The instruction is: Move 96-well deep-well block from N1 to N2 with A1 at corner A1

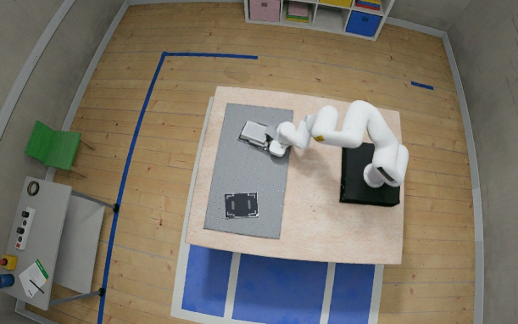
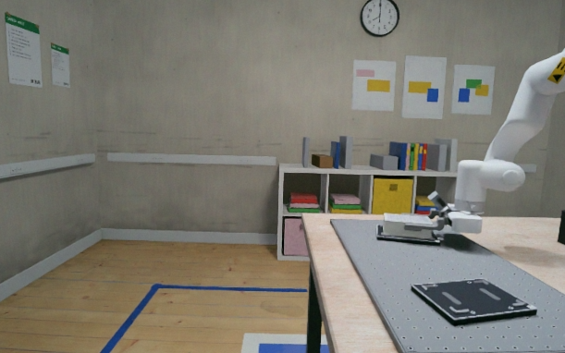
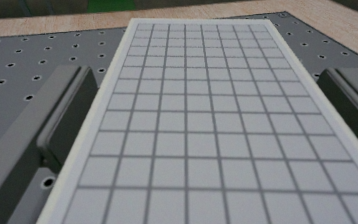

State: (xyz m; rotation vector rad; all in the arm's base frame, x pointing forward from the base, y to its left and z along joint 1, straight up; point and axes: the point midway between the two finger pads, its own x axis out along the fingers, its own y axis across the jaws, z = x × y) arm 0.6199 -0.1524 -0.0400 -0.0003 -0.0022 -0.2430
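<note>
Grey board [image 1: 251,170] [image 2: 385,273] [image 3: 10,55]: fingers [image 2: 419,226] astride block [image 1: 254,131] [image 2: 396,224] [image 3: 200,120], open.

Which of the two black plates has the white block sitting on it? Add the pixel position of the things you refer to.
The one beside the gripper [image 1: 271,135] [image 2: 431,224] [image 3: 205,117]; the other plate [image 1: 241,205] [image 2: 472,300] holds no block.

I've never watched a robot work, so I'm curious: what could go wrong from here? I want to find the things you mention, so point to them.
The grey jaws stand on both sides of the white gridded block [image 1: 255,131] [image 2: 405,221] [image 3: 190,112], with a gap visible at the left; closing unevenly might nudge it askew.

The flat black nest [image 1: 241,205] [image 2: 473,300] awaiting the block has raised corner pieces, so a slightly misaligned block could perch on one.

The nests look turned differently, so too little rotation could leave it crooked.
</note>
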